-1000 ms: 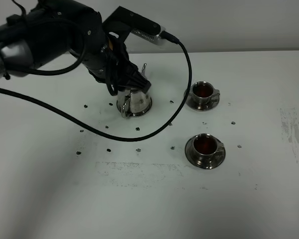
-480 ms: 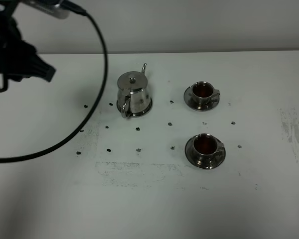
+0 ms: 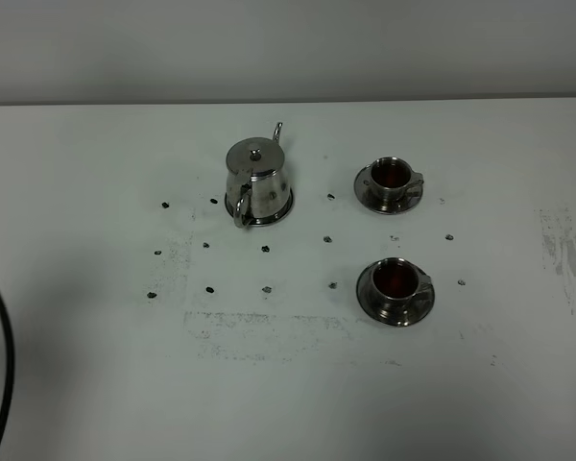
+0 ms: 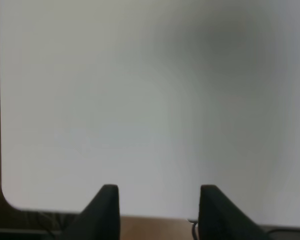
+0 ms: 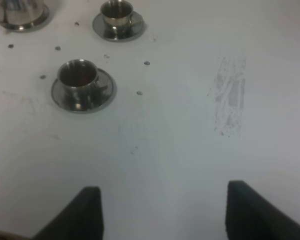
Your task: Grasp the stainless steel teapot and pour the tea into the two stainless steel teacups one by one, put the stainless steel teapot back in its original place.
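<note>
**Left arm withdrawn; teapot set down**

Change: the left arm, over the teapot (image 3: 257,182) a second ago, has left the overhead view; only a black cable (image 3: 5,370) remains at the lower left edge. The teapot stands upright left of centre, lid on, apparently on its dish. The task looks complete.

Left gripper (image 4: 159,200): jaws apart, nothing between them, facing a blank white surface.
Right gripper (image 5: 162,210): jaws wide apart, empty, near the table's edge.

Containers:
- Teapot: contents hidden.
- Far cup (image 3: 391,176), upper right of centre: reddish-brown tea inside.
- Near cup (image 3: 397,280), below it: tea likewise.
</note>
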Tool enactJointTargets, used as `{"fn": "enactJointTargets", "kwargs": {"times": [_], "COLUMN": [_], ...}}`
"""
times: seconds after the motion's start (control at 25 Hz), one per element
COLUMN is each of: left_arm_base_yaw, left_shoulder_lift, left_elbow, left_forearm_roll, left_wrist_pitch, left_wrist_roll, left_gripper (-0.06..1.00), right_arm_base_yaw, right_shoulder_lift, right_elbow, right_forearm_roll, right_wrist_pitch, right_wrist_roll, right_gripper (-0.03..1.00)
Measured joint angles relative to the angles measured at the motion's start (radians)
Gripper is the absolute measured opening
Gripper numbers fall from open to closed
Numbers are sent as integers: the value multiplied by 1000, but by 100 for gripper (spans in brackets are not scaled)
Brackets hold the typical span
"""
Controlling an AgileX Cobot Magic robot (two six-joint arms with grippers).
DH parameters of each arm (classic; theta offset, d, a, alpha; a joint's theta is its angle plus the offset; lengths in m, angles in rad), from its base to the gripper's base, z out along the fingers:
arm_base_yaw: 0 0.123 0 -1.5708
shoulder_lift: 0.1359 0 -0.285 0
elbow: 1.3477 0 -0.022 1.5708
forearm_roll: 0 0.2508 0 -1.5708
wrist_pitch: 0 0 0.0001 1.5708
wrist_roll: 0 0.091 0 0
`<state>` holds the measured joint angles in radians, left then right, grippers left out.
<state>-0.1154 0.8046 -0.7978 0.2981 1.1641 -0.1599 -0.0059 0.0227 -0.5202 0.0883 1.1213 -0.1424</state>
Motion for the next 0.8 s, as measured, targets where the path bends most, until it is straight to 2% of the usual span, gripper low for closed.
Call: {"fn": "enactJointTargets", "kwargs": {"times": [0.24, 0.36, 0.6, 0.8], "left_arm_base_yaw": [97, 108, 108, 108], "left_shoulder_lift": [-358, -486, -632, -659], "left_elbow": [133, 179, 259, 280], "left_forearm_roll": [-125, -175, -197, -220], "left_wrist_pitch": [35, 35, 1, -44], "left_wrist_roll": [89, 107, 144, 146], "left_gripper": [38, 38, 38, 38], "right_arm_base_yaw": [0, 0, 0, 0], "right_shoulder_lift": [0, 0, 0, 0], "right_elbow": [0, 0, 0, 0], "right_forearm_roll": [0, 0, 0, 0], "right_wrist_pitch": [0, 0, 0, 0], "right_wrist_roll": [0, 0, 0, 0], "right_gripper": [54, 54, 54, 54]}}
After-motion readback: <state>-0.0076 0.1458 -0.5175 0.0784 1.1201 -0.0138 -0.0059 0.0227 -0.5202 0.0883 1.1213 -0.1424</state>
